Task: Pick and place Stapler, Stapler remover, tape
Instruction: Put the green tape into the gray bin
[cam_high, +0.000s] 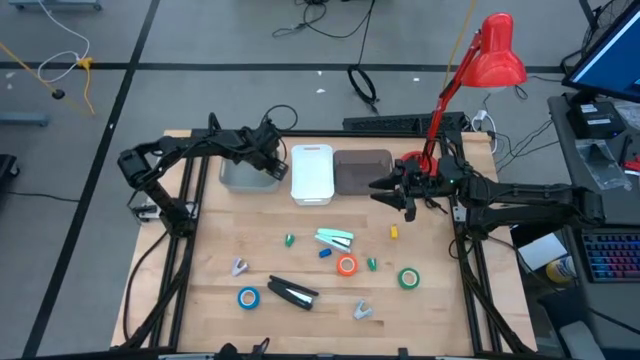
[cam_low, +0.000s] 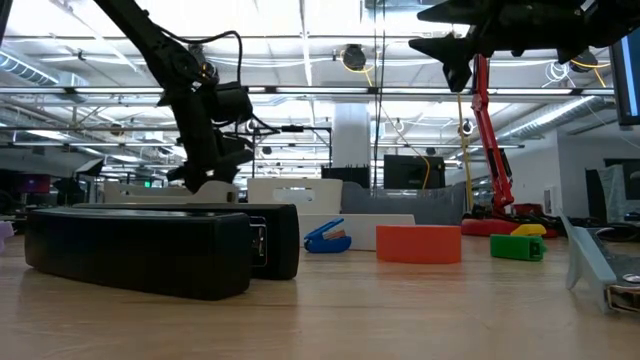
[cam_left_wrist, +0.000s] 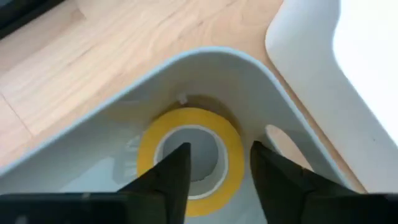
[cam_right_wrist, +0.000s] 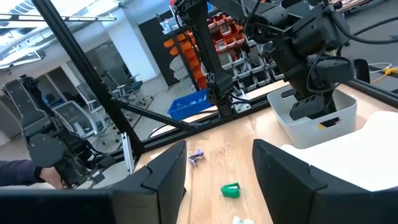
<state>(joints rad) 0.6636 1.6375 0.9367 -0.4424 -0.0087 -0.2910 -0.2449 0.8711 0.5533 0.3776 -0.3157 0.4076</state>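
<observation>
My left gripper (cam_high: 270, 162) is down inside the grey bin (cam_high: 240, 178), open. In the left wrist view one finger (cam_left_wrist: 177, 168) stands over the pale core of the yellow tape roll (cam_left_wrist: 152, 146) and the other (cam_left_wrist: 270, 168) outside its ring. The roll lies flat in the bin's corner. My right gripper (cam_high: 392, 192) hangs open above the table beside the brown bin (cam_high: 362, 170). The orange-red roll (cam_high: 346, 265), green roll (cam_high: 408, 278) and blue roll (cam_high: 248, 297) lie flat on the table. So do the black stapler (cam_high: 293, 292), a teal-and-white stapler (cam_high: 335, 238) and two staple removers (cam_high: 239, 266) (cam_high: 362, 311).
A white bin (cam_high: 312, 172) stands between the grey and brown bins along the far side. Small solid bits lie mid-table: green (cam_high: 289, 240), blue (cam_high: 325, 253), yellow (cam_high: 394, 232), green (cam_high: 372, 264). A red desk lamp (cam_high: 495, 50) rises at the far right corner.
</observation>
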